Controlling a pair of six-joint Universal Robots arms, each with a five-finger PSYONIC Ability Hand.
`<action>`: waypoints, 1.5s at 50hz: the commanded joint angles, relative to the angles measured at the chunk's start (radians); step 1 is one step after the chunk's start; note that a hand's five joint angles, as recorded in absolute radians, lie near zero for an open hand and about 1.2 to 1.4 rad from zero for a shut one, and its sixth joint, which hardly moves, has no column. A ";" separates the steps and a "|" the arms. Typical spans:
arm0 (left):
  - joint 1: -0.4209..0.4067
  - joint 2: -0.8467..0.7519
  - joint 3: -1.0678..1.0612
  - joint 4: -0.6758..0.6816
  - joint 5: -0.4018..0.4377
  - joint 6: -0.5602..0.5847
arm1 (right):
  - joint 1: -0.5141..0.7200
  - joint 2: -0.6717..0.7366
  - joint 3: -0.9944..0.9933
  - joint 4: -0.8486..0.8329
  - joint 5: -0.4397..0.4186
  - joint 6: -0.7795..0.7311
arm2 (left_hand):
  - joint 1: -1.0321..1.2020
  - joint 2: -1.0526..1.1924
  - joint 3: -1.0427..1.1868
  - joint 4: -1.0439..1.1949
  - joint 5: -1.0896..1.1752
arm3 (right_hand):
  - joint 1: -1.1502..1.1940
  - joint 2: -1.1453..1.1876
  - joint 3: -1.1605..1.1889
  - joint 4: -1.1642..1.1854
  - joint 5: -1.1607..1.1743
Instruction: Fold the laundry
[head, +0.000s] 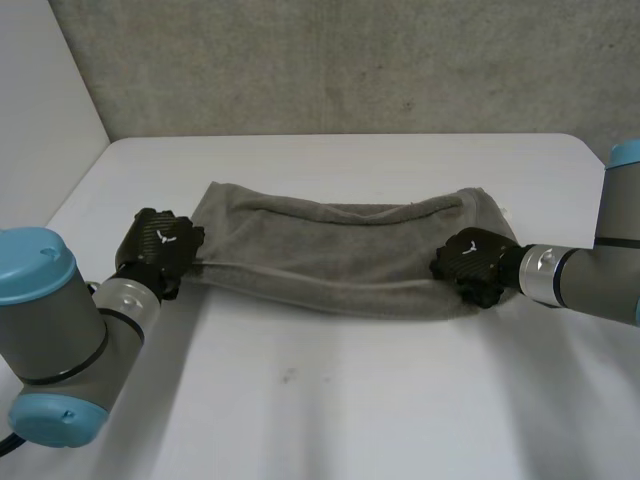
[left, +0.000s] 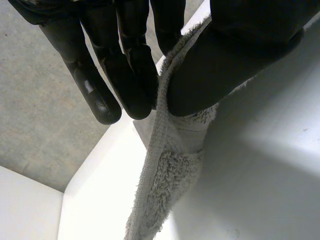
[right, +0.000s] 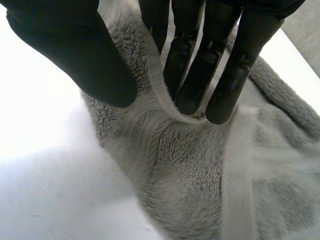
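Note:
A grey towel (head: 340, 255) lies in a long folded band across the middle of the white table. My left hand (head: 160, 245) is at its left end. In the left wrist view the thumb (left: 225, 65) and the fingers (left: 130, 75) pinch the towel's hemmed edge (left: 165, 170), which hangs down from them towards the table. My right hand (head: 472, 262) is at the towel's right end. In the right wrist view a hem of the towel (right: 185, 180) runs up between the thumb (right: 75, 50) and the fingers (right: 195, 65), which close on it.
The white table (head: 350, 400) has bare room in front of the towel and behind it. A grey concrete wall (head: 350, 60) stands along the far edge, and a white wall (head: 40, 110) rises at the left.

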 joint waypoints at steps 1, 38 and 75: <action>-0.001 0.034 0.011 -0.005 0.000 0.000 | -0.003 -0.110 -0.001 -0.090 0.040 0.124 | 0.207 0.179 0.181 0.179 0.183 | 0.440 0.245 0.255 0.246 0.280; 0.016 -0.020 0.544 -0.706 0.009 0.000 | 0.137 -0.315 -0.090 0.177 0.367 0.083 | 0.207 0.179 0.181 0.179 0.183 | 0.440 0.245 0.255 0.246 0.280; 0.122 -0.059 0.366 0.058 0.028 -0.293 | 0.141 -0.287 0.198 -0.737 0.347 0.359 | 0.207 0.179 0.181 0.179 0.183 | 0.440 0.245 0.255 0.246 0.280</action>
